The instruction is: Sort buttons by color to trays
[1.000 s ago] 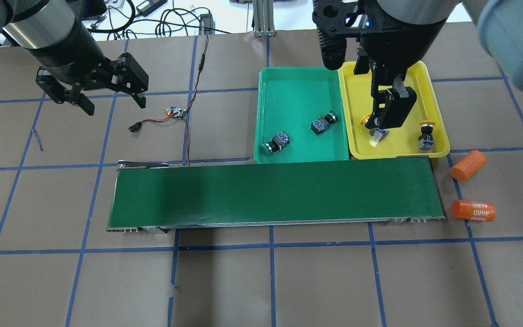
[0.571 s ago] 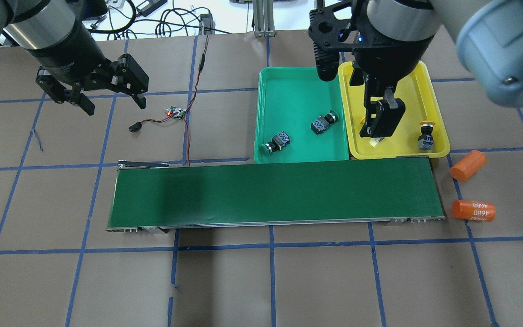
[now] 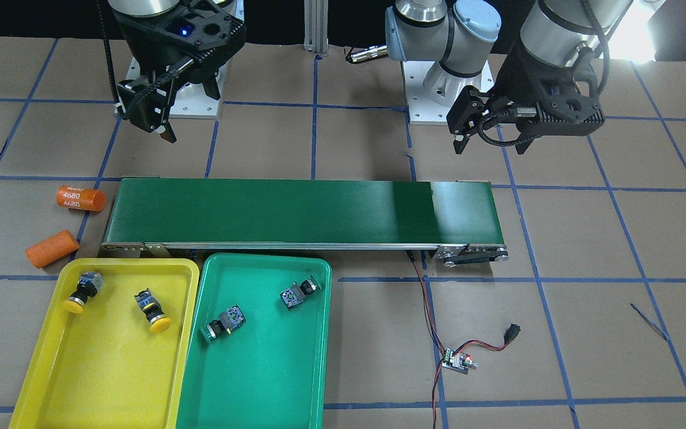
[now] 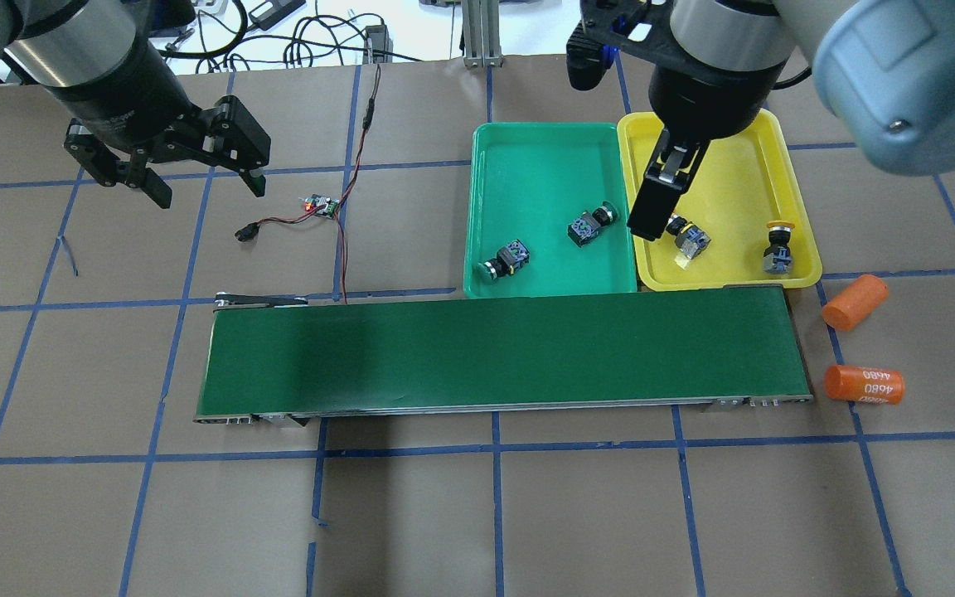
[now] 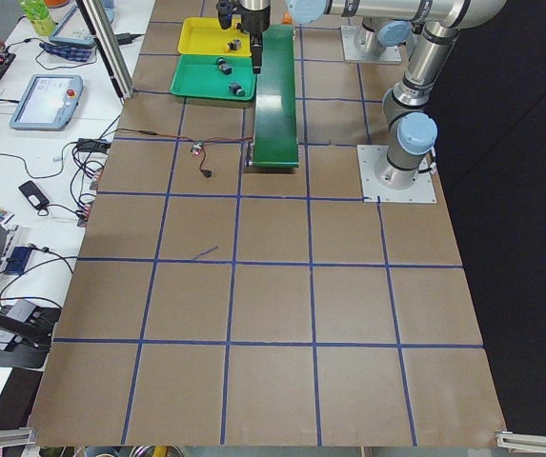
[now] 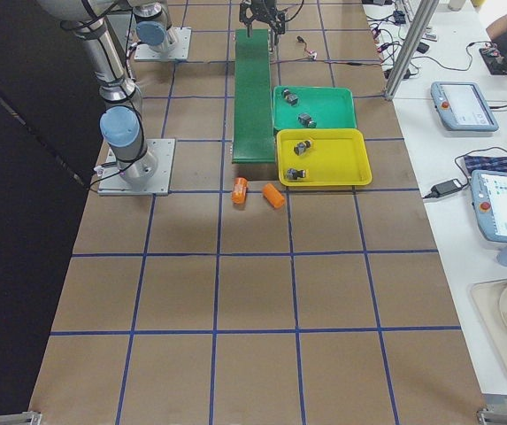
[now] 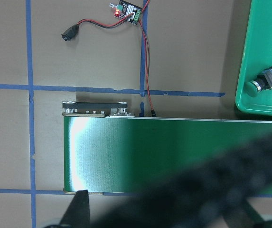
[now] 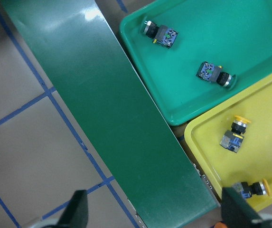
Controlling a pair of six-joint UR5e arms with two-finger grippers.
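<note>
Yellow buttons (image 3: 152,310) lie in the yellow tray (image 3: 105,369) and the green buttons (image 3: 224,322) in the green tray (image 3: 259,381), all below and ahead of the right gripper (image 3: 151,122). Sorting appears complete. That gripper hangs raised, spread and empty, clear of the trays. The left gripper (image 4: 208,192), well aside, is also spread and empty.

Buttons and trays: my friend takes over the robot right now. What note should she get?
Left pincer: open, empty, hovering away from the trays.
Right pincer: open, empty, raised near the trays.
Yellow tray holds one yellow button and a second yellow button.
Green tray holds one green button and a second green button.
Done: all four sorted by colour.
Left: no button shows outside the trays, so probably nothing more to sort.
</note>
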